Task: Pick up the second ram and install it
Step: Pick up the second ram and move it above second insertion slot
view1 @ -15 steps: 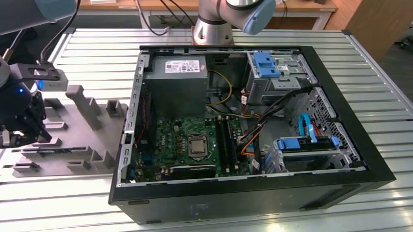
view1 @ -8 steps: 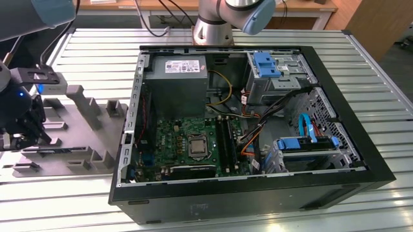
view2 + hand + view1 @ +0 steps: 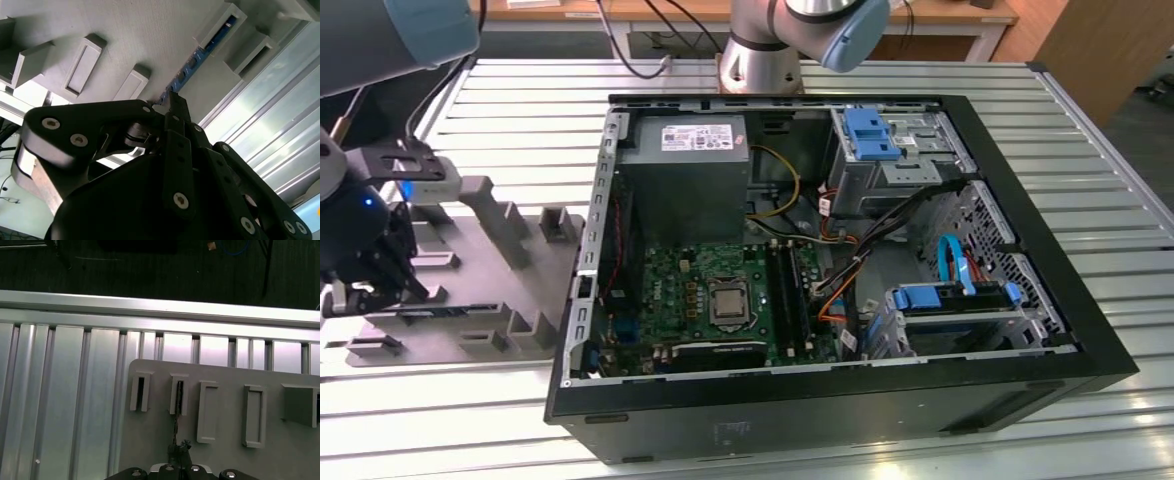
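Observation:
The second ram (image 3: 454,310) lies on edge between the posts of the grey plastic tray (image 3: 500,255), at the exterior view's left, beside the open computer case. My gripper (image 3: 376,288) sits low over the stick's outer end. In the second wrist view the black fingers (image 3: 175,112) are drawn together on the end of the second ram (image 3: 192,65), which runs away into a tray slot. In the first wrist view the second ram (image 3: 177,415) appears as a thin dark line leading from a slot to my gripper (image 3: 180,449). It still rests in the tray.
The open computer case (image 3: 1014,330) holds a green motherboard (image 3: 674,290) with long black slots (image 3: 783,290), a power supply (image 3: 687,170) and blue drive cages (image 3: 961,300). Upright tray posts (image 3: 480,200) stand close to the arm. The table is ribbed metal (image 3: 1094,200).

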